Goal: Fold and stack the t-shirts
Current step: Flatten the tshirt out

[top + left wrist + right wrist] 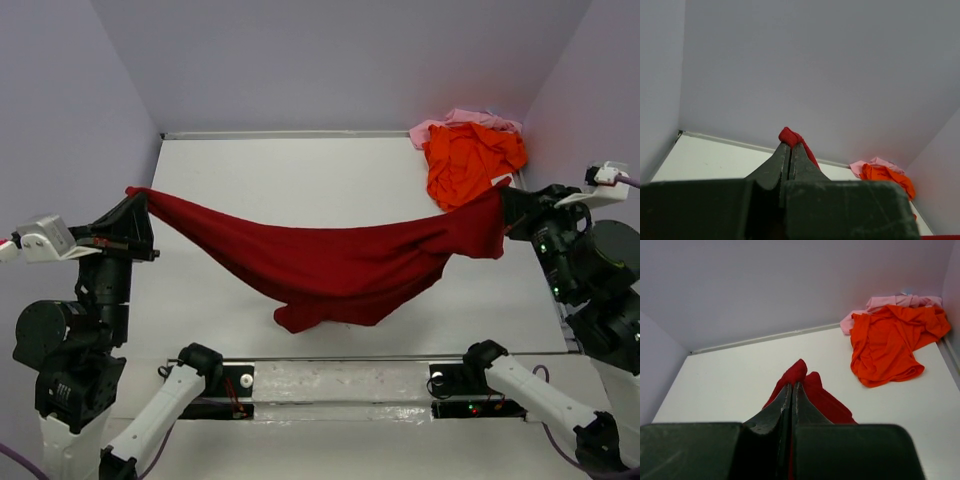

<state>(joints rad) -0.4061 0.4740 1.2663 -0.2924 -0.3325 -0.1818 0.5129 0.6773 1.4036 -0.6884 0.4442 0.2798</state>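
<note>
Nothing is folded or stacked yet. The left tool (138,203) and right tool (508,200) each clench one end of the maroon t-shirt (340,265), which sags between them over the table (280,170). Just beyond the right tool, the orange t-shirt (468,160) lies crumpled partly over the pink t-shirt (470,118), both untouched.

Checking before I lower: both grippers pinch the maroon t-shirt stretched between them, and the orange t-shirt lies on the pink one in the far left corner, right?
Wrong corner: the orange t-shirt lies on the pink t-shirt in the far right corner, per the top external view. Left gripper and right gripper do pinch the maroon t-shirt stretched between them.
</note>
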